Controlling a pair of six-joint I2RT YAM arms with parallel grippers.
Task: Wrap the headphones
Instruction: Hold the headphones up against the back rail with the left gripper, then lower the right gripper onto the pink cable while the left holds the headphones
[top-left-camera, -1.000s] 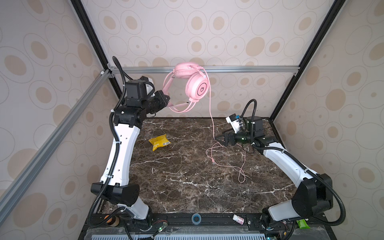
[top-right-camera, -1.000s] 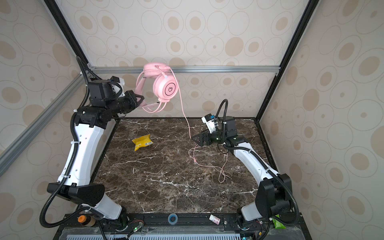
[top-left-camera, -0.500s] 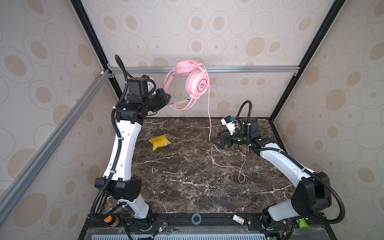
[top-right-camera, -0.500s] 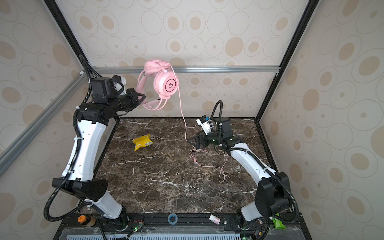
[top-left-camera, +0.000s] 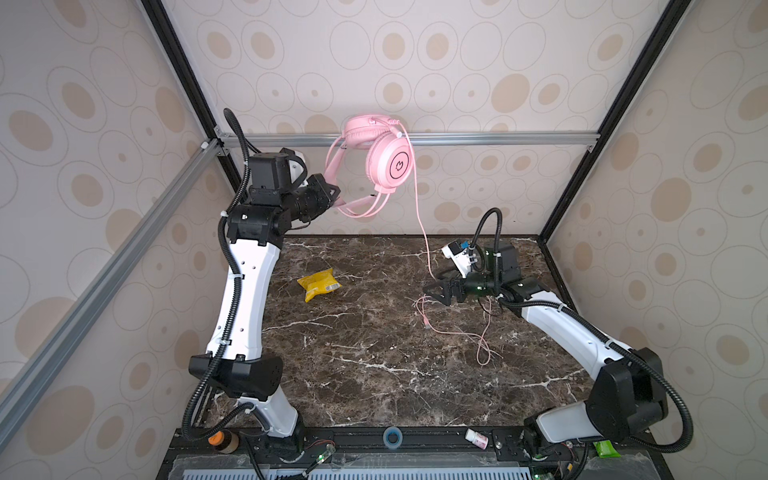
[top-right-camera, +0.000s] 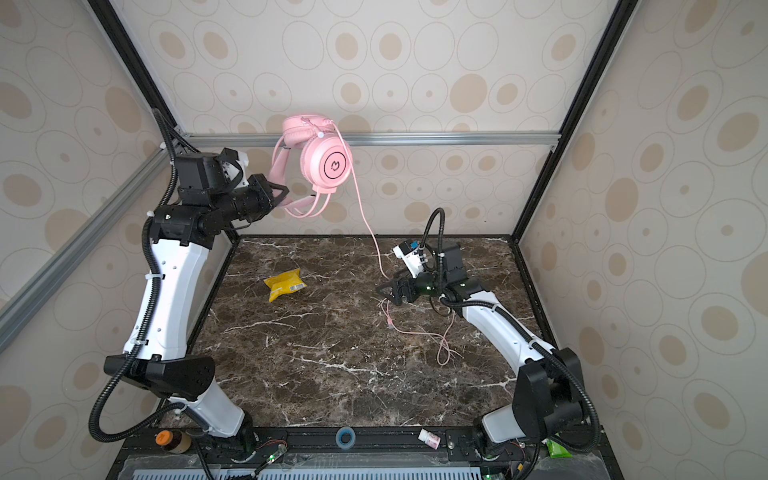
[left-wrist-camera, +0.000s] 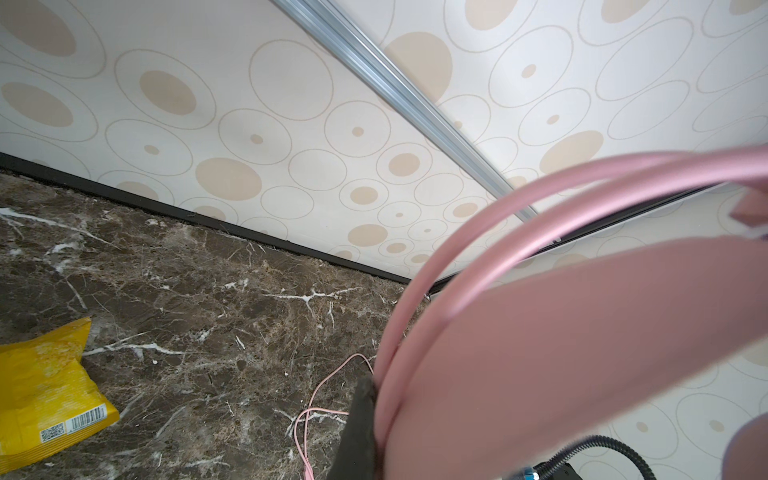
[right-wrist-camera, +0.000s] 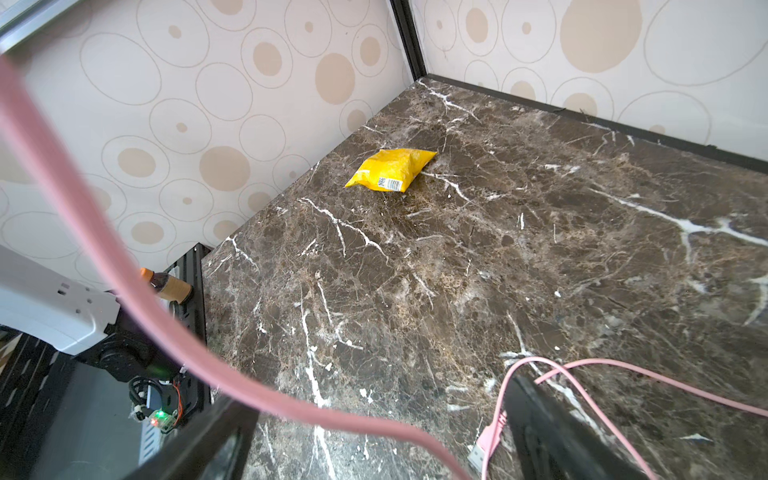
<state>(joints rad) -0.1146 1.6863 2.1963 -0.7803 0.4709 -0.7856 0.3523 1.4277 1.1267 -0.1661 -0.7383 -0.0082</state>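
Observation:
The pale pink headphones (top-left-camera: 388, 164) (top-right-camera: 330, 164) hang high in the air in front of the back wall. My left gripper (top-left-camera: 332, 195) (top-right-camera: 282, 193) is shut on their wire headband (left-wrist-camera: 498, 232); one dark finger (left-wrist-camera: 359, 424) shows against it. Their thin cable (top-left-camera: 419, 216) (top-right-camera: 365, 216) drops to the marble table (top-left-camera: 374, 374) and lies in loose loops. My right gripper (top-left-camera: 436, 291) (top-right-camera: 388, 291) stands open well above the table. The cable (right-wrist-camera: 124, 282) crosses the gap of my right gripper (right-wrist-camera: 374, 415) without being clamped. The plug (right-wrist-camera: 484, 446) lies on the table beside one finger.
A yellow snack packet (top-left-camera: 318, 284) (top-right-camera: 284, 284) (left-wrist-camera: 45, 395) (right-wrist-camera: 390, 168) lies at the table's back left. An aluminium rail (top-left-camera: 498, 138) runs along the back wall behind the headphones. A brown bottle (top-left-camera: 220, 440) and a small white bottle (top-left-camera: 476, 438) sit on the front frame.
My left arm has barely moved, and the headphones hang much as before. My right gripper has sunk slightly and has the hanging cable between its open fingers.

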